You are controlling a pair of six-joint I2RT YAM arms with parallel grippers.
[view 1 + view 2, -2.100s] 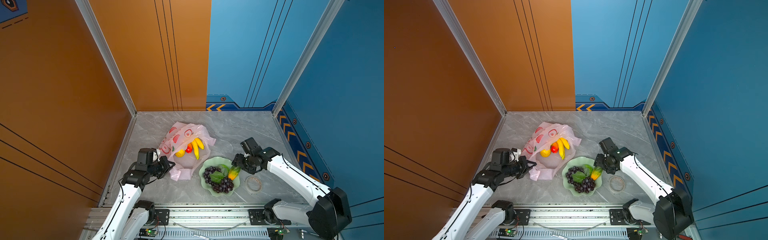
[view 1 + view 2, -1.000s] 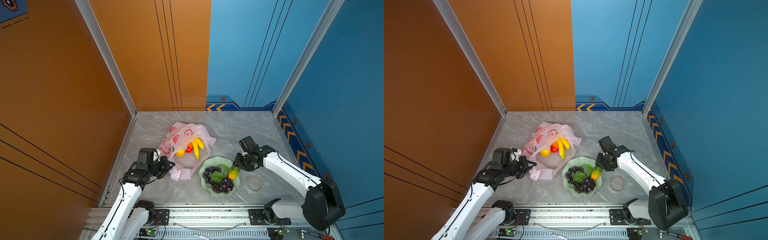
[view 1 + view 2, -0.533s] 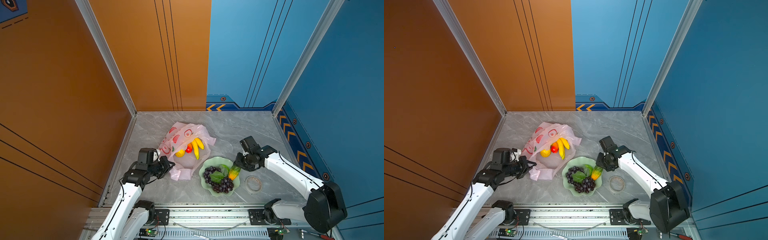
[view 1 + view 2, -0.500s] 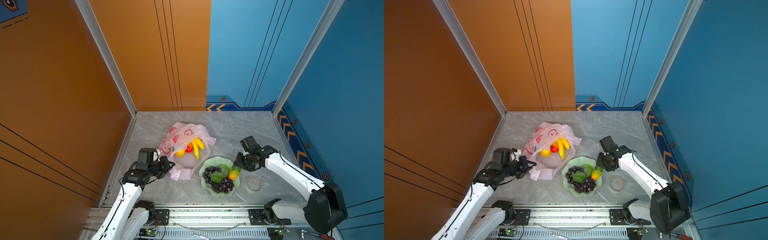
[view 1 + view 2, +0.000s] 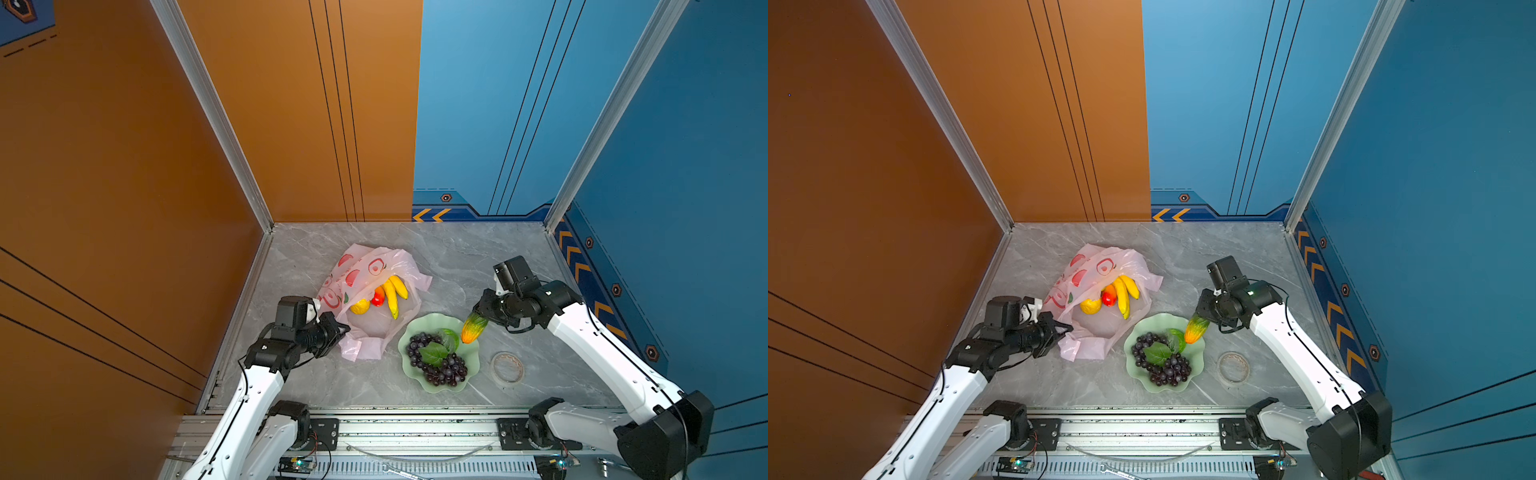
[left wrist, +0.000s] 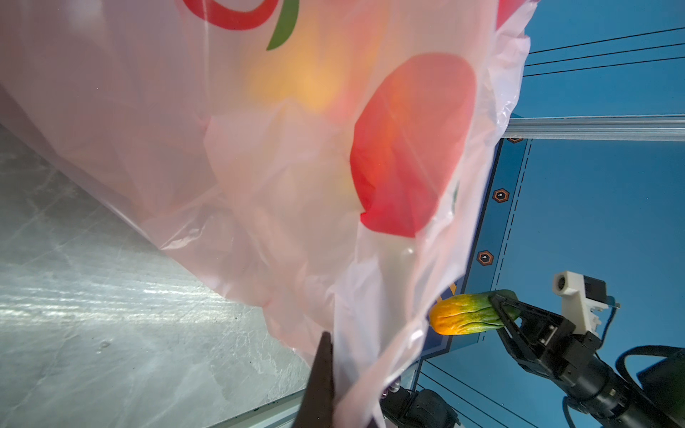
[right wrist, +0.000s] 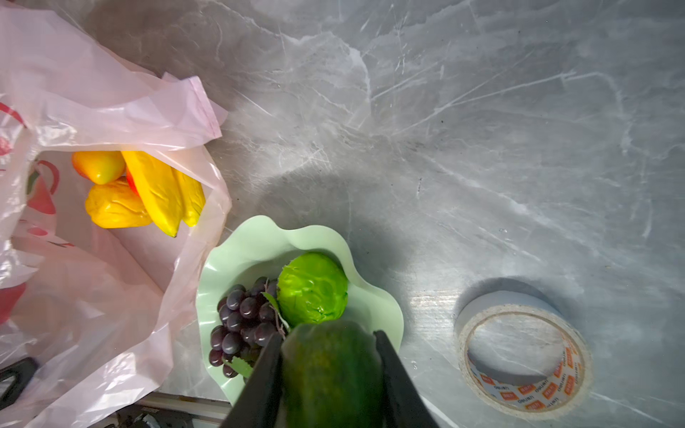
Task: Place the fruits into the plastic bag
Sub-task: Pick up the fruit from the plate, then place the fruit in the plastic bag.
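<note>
While the left gripper [image 5: 340, 330] pinches the plastic bag [image 5: 361, 266] open, we're roughly halfway.
Bananas [image 5: 392, 291], lemon [image 5: 360, 306] and, we think, mangoes [image 7: 98, 166] are bagged; right gripper [image 7: 328, 339] is clamped on the green-orange fruit [image 5: 471, 330] over the plate [image 7: 259, 237], where grapes [image 5: 440, 365] and green ball [image 7: 313, 289] wait.

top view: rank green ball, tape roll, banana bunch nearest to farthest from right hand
1. green ball, on the plate, by the right hand
2. tape roll, on the bare table
3. banana bunch, inside the plastic bag
</note>
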